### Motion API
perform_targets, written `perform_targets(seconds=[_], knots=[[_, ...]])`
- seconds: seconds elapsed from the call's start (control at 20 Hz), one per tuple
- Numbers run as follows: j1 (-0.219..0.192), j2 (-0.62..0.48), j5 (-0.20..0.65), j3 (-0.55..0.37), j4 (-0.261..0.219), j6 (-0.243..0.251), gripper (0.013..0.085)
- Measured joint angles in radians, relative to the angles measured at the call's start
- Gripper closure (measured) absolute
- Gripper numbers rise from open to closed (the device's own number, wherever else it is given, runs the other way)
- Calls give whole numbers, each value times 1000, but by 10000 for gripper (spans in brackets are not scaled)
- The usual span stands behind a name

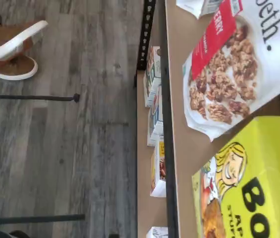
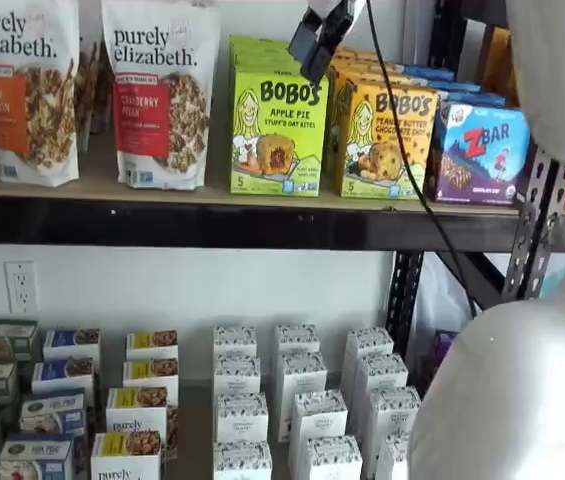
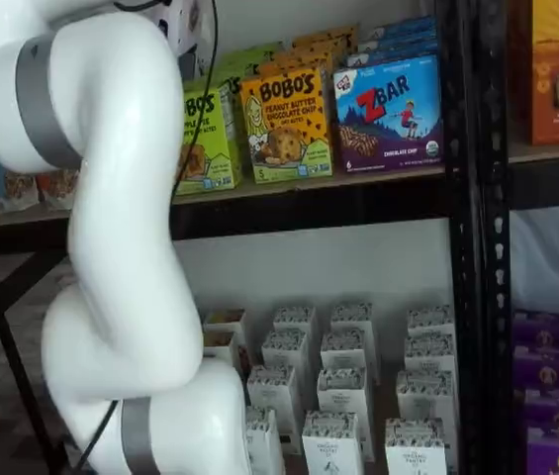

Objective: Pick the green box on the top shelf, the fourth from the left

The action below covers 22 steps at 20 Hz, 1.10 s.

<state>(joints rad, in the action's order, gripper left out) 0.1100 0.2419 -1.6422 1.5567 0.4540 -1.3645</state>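
On the shelf [image 2: 212,203], at the 9 o'clock end: two granola bags [image 2: 24,90] [image 2: 162,92], upright, side by side. At 3 o'clock of the cranberry bag, the green box [image 2: 277,130], upright at the front edge, face forward, with more green boxes lined up behind it. Shows in both shelf views [image 3: 205,139], half hidden in one by the arm [image 3: 111,247]. Fills a corner of the wrist view [image 1: 249,188], just beside a granola bag [image 1: 239,74].

At 12 o'clock of the green box, near its upper right corner: the gripper [image 2: 317,42], hanging from the view's top edge, tilted, fingers closed together, nothing between them. Whether it touches the box, cannot tell. A cable [image 2: 412,170] beside it, running down toward 5 o'clock.

At 3 o'clock of the green box, close against it: the yellow box [image 2: 387,140]. Further toward 3 o'clock, the Zbar box [image 2: 482,150].

At 6 o'clock, on the lower shelf: rows of small boxes [image 2: 302,400].
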Motion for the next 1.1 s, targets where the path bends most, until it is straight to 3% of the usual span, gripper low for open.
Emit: perform_targets(seconds=[0.5,1.1], knots=[[-11,-60,-2,61,1,-10,130],[5,-92,40,68,-16,-8,130]])
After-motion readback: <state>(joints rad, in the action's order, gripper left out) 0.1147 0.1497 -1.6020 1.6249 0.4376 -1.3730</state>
